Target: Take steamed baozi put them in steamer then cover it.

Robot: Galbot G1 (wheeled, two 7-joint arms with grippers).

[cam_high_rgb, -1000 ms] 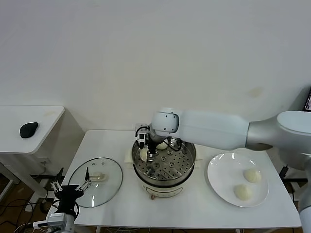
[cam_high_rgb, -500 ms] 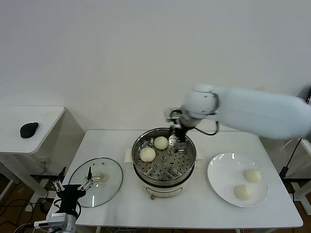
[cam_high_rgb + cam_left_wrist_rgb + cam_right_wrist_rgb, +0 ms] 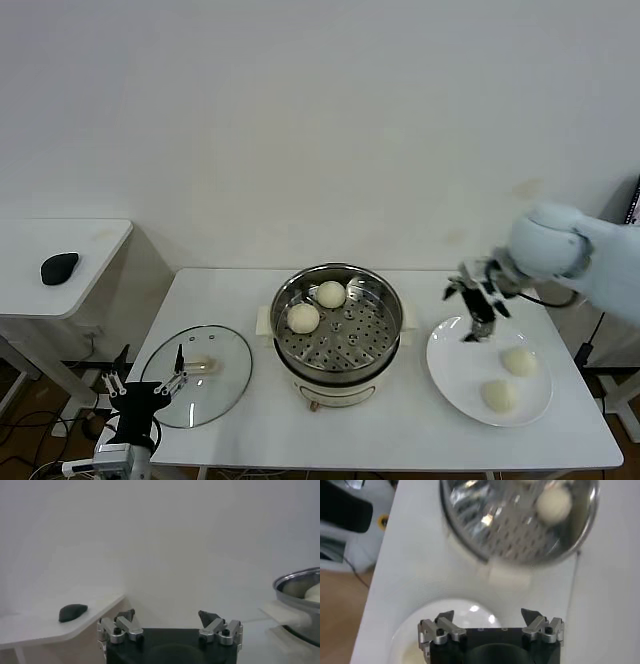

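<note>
The steel steamer [image 3: 338, 372] stands mid-table with two steamed baozi on its perforated tray, one at the back [image 3: 331, 294] and one at the left [image 3: 304, 317]. Two more baozi [image 3: 519, 361] [image 3: 499, 395] lie on the white plate [image 3: 450, 370] to the right. My right gripper [image 3: 477, 308] hangs open and empty above the plate's back-left edge, between steamer and plate; its wrist view shows the steamer [image 3: 520, 535] with a baozi [image 3: 553, 505] beyond the open gripper [image 3: 488, 616]. The glass cover [image 3: 225, 385] lies flat left of the steamer. My left gripper [image 3: 145, 385] waits open at the table's front left corner.
A lower side table [image 3: 60, 290] at the left carries a black mouse [image 3: 59, 267], also seen in the left wrist view as a dark mouse [image 3: 73, 612]. The steamer's cream handle [image 3: 280, 613] shows at that view's edge. A white wall backs the table.
My right arm has swung from inside the steamer, where it left a baozi, across to the right and now hangs over the plate. The left arm has not moved.
</note>
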